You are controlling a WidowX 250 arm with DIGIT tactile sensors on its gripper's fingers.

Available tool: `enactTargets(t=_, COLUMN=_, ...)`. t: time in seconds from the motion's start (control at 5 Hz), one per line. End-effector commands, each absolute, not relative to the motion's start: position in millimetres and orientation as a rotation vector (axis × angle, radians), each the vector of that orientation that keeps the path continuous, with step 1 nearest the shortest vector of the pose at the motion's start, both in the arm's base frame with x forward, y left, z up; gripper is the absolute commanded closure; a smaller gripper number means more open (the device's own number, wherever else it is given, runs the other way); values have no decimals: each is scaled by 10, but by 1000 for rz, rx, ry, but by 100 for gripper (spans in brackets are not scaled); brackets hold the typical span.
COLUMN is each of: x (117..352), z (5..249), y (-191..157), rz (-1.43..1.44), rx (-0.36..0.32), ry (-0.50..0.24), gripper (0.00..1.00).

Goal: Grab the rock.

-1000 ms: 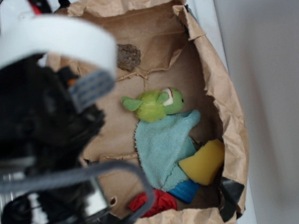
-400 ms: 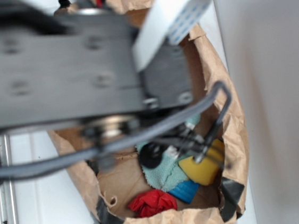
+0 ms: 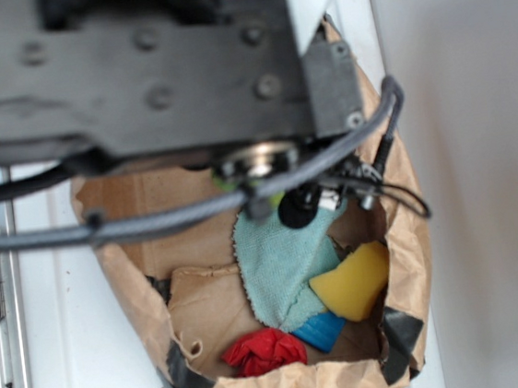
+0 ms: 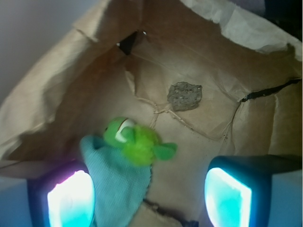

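A: Start closest to the lens. What is the gripper (image 4: 149,196) doing?

B: In the wrist view its two pads sit at the bottom corners, lower left and lower right, glowing and set wide apart, with nothing between them. So it is spread and empty.

A: And just past it?

B: The green plush toy (image 4: 135,142), at centre-left, a separate pale blue cloth trailing down towards the left pad (image 4: 71,201).

A: Where's the rock (image 4: 184,96)?

B: Farther in, upper centre of the wrist frame, lying alone on the creased floor of the brown paper bag (image 4: 57,99), apart from the toy. In the exterior view the arm (image 3: 136,77) fills the top and hides it; the yellow sponge (image 3: 353,281) and red cloth (image 3: 264,349) show near the bottom.

A: What could go wrong?

B: I'd judge the toy is the hazard: descending without first moving up-frame could close the pads on plush. The rock is low and lumpy, so a shallow pinch may slip, and a pad could snag the paper folds
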State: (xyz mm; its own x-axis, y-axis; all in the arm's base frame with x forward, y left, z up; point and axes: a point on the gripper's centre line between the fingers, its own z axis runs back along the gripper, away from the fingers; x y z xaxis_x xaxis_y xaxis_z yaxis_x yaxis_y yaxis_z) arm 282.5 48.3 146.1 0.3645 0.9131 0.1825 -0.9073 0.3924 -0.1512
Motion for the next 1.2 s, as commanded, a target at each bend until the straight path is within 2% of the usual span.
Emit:
enactTargets(t=0.0, x=2764, z=1615, y=641, rz=1204, rx=-40, ry=-301, gripper=0)
enactTargets(t=0.4, x=2764, z=1615, y=641, rz=1204, rx=-40, ry=-301, gripper=0)
enactTargets(t=0.6, x=2758, z=1450, y=739, rz=1325, rx=-20, ry=-261, gripper=0)
enactTargets(t=0.8, x=2775, z=1300, y=758, rz=1309, rx=59, ry=-185, gripper=0)
enactTargets(t=1.0, x=2672, z=1213, y=841, rz=1317, rx=60, ry=-196, gripper=0)
